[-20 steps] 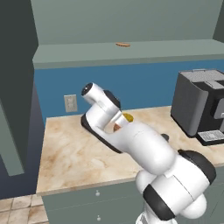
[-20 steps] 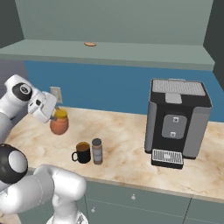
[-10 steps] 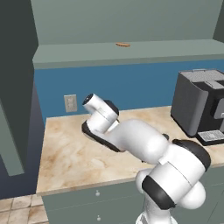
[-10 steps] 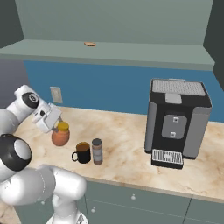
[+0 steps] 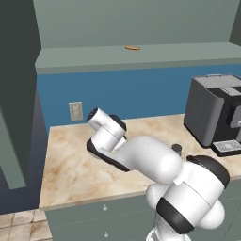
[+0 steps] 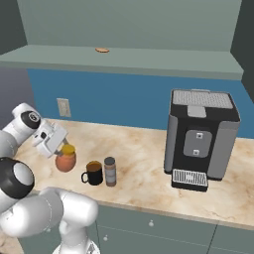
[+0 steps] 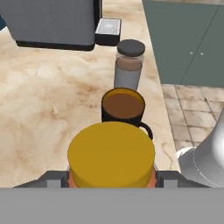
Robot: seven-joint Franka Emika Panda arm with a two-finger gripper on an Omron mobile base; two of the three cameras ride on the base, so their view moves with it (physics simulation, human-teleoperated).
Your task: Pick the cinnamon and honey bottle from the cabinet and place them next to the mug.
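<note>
1. The honey bottle (image 6: 65, 158) is between the two fingers of the hand (image 6: 58, 147), and the hand is clamped on it just under the yellow-orange lid; in the hand view the lid sits between the two dark finger tips.
2. The bottle is held tilted, with its lid leaning toward the coffee machine. Its base is on the surface (image 6: 144, 163) or above it; I cannot tell which.
3. The mug (image 6: 93, 173) is just beside the bottle, on the side toward the coffee machine (image 6: 201, 139). In the hand view the mug lies directly beyond the lid, along the line the hand looks.
4. The cinnamon (image 6: 110, 171) already stands upright just beside the mug, on the mug's far side from the bottle, so the three things make one short row.
5. My judgement: the bottle may not yet be set down, so the next move is to keep lowering it, still held, to the counter beside the mug, unless it is already there.
</note>
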